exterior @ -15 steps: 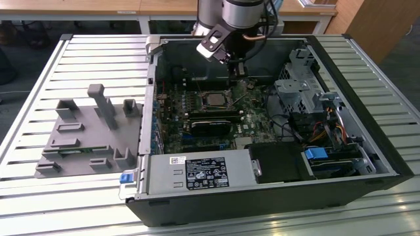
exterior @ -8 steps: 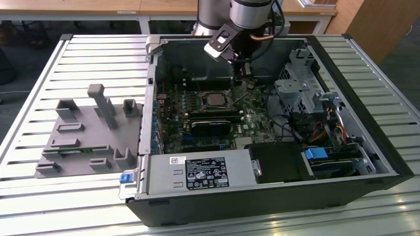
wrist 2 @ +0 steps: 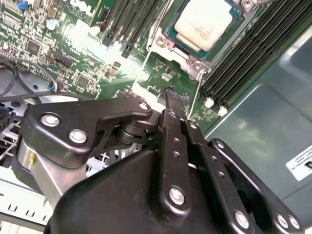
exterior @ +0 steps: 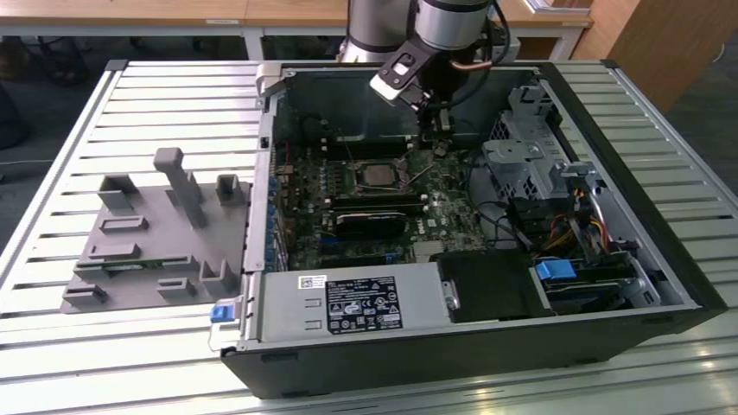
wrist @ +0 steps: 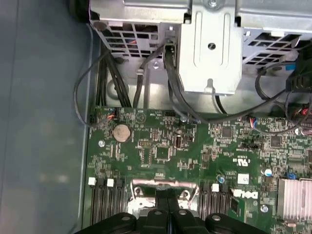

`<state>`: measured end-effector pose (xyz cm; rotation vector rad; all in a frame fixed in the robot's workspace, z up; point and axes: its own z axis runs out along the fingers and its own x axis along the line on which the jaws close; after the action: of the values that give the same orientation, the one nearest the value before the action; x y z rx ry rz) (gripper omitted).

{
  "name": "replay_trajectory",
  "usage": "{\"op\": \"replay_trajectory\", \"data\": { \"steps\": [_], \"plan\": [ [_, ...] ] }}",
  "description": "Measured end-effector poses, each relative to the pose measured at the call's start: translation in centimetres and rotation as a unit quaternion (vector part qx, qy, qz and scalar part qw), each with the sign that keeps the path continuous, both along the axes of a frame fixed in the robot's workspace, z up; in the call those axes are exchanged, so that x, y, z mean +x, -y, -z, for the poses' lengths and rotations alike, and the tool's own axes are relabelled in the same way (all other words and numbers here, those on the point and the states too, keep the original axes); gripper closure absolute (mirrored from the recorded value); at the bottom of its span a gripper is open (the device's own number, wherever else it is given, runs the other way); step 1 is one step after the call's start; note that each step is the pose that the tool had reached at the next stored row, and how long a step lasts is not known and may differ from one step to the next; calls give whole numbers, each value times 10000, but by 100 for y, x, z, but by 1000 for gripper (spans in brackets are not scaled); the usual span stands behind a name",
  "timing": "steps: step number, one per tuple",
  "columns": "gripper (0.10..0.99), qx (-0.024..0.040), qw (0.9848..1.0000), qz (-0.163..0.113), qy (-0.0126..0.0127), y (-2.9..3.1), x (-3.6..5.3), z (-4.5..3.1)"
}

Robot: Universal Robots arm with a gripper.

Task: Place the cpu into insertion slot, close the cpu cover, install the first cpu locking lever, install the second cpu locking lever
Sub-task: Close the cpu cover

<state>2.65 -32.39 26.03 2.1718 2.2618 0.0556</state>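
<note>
While black fingers (wrist 2: 174, 105) pinch closed, the pale square cpu (wrist 2: 204, 22) lies socketed.

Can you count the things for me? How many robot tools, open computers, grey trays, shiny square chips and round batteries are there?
tool: 1
open computer: 1
grey tray: 1
cpu: 1
round battery: 1
Total: 5

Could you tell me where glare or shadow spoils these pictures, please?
In the second wrist view, glare whitens the pale silvery square cpu and a patch of the green circuit board; in the exterior view, the white slatted table shines, while inside the black computer case it is dimmer.
</note>
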Motion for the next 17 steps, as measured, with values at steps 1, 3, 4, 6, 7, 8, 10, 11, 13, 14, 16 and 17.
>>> {"op": "replay_trajectory", "data": {
  "steps": [1, 3, 4, 6, 7, 8, 10, 11, 13, 14, 16, 17],
  "plan": [
    [980, -1, 10000, 7, -2, 0, 10, 0],
    [980, -1, 10000, 21, -6, -1, 26, 1],
    [980, 0, 10000, 26, -7, -1, 35, 2],
    [980, -1, 10000, 33, -10, -3, 58, 3],
    [980, -1, 10000, 35, -10, -5, 69, 4],
    [980, 0, 10000, 37, -10, -7, 79, 5],
    [980, -1, 10000, 39, -11, -14, 99, 5],
    [980, -1, 10000, 41, -10, -18, 109, 6],
    [980, -2, 10000, 46, -10, -23, 128, 6],
    [980, -2, 10000, 49, -10, -24, 138, 6],
    [980, -2, 10000, 53, -10, -25, 165, 7],
    [980, -1, 10000, 54, -10, -25, 180, 8]
  ]
}}
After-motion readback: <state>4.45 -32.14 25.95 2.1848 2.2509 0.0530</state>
